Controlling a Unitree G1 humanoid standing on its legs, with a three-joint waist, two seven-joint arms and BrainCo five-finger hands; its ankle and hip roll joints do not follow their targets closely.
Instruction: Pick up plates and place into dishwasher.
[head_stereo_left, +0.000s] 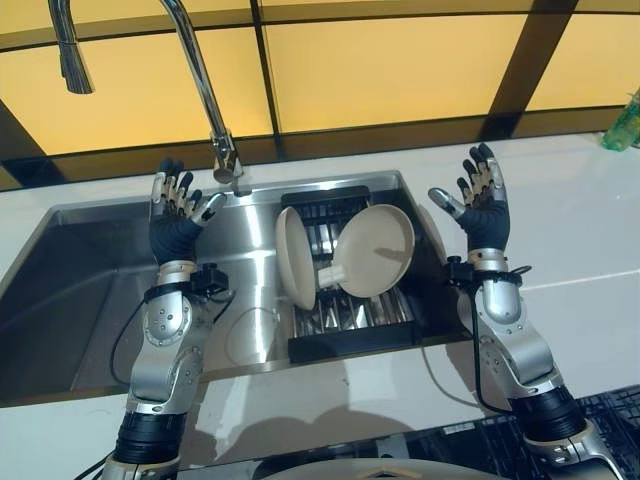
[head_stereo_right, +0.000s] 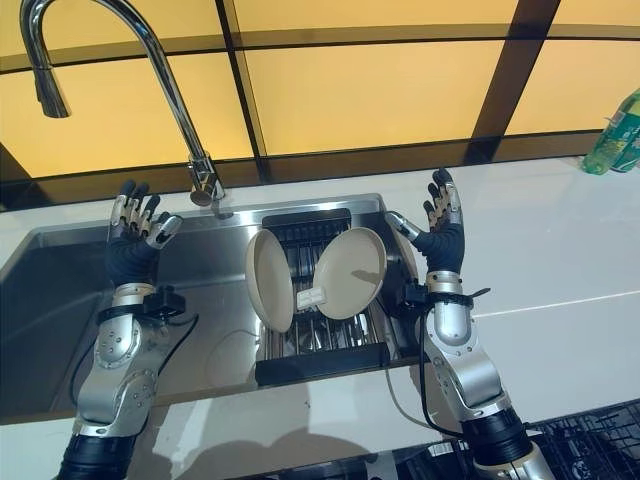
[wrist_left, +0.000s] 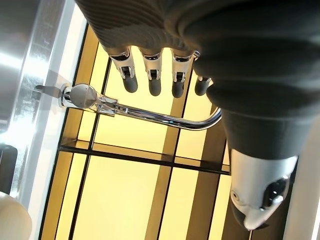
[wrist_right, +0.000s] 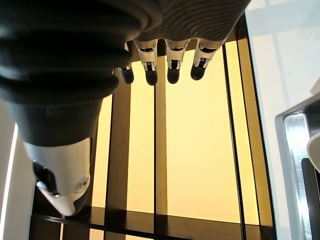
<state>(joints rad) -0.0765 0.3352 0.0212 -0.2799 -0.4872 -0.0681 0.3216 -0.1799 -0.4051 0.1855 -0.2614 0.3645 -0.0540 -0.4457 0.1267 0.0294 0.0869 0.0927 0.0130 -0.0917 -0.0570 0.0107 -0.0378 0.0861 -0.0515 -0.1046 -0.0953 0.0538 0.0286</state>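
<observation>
Cream plates stand on edge in a black rack (head_stereo_left: 340, 345) at the right end of the steel sink (head_stereo_left: 90, 270): one plate (head_stereo_left: 295, 257) turned sideways, a second plate (head_stereo_left: 376, 249) leaning beside it. Both hands are raised with fingers spread and empty, the left hand (head_stereo_left: 174, 215) over the basin beside the tap (head_stereo_left: 205, 80), the right hand (head_stereo_left: 482, 205) just right of the rack, neither touching a plate.

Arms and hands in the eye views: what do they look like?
Both arms are silver-grey jointed shells with black collars near the elbows. The left hand and right hand have dark ribbed covers over back and wrist, and silver fingers with dark tips.
</observation>
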